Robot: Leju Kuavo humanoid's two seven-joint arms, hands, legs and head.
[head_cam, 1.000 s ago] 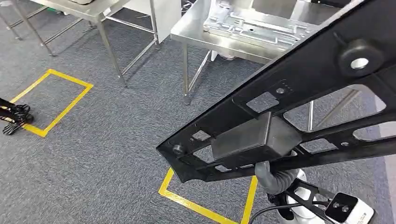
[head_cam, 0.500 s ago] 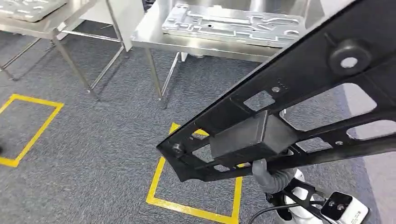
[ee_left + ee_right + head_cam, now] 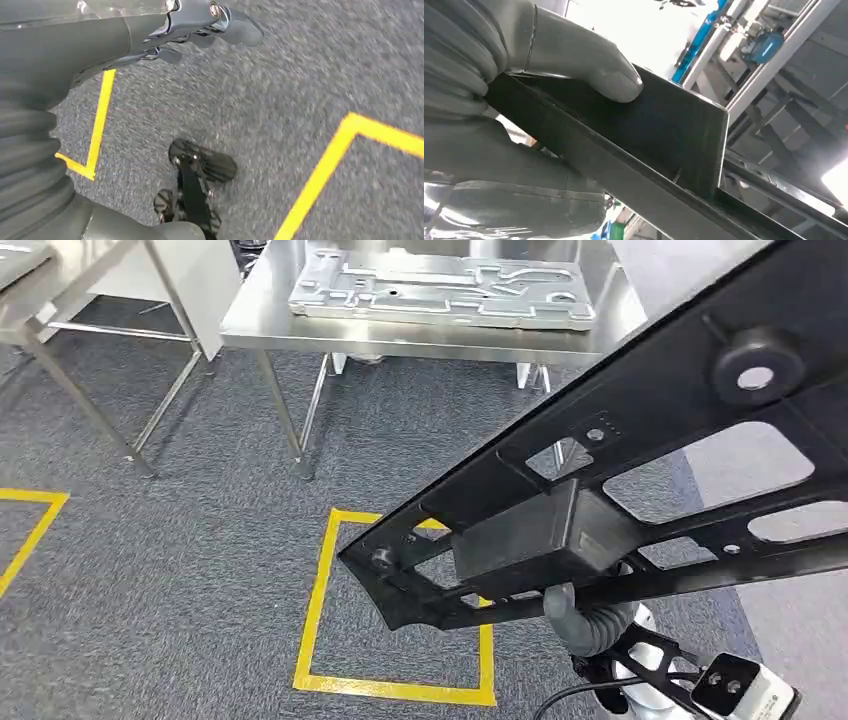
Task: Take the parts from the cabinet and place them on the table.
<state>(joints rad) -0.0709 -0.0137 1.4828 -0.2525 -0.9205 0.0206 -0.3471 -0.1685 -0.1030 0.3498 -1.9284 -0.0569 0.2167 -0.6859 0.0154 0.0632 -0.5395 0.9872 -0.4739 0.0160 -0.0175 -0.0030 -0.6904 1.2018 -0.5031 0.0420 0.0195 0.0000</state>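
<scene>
A long black frame part [image 3: 650, 410] with cut-outs and a boxy block crosses the right half of the head view, tilted up to the right. My right hand [image 3: 590, 615] grips it from below. In the right wrist view the grey thumb [image 3: 589, 70] presses on the part's dark block [image 3: 664, 125]. My left hand [image 3: 200, 20] hangs over the carpet, fingers loose, holding nothing. Ahead stands a steel table [image 3: 400, 338] with a silver stamped metal plate [image 3: 440, 285] lying flat on it.
A yellow taped square [image 3: 318, 600] marks the grey carpet just before the table. A second steel table [image 3: 85, 400] stands at the far left, with a white panel [image 3: 205, 285] between the two. Another yellow line [image 3: 30, 525] lies at the left edge.
The camera has moved: the table with the silver plate and the yellow square have shifted left and toward the picture's middle. The black part stays held the same way in my right hand.
</scene>
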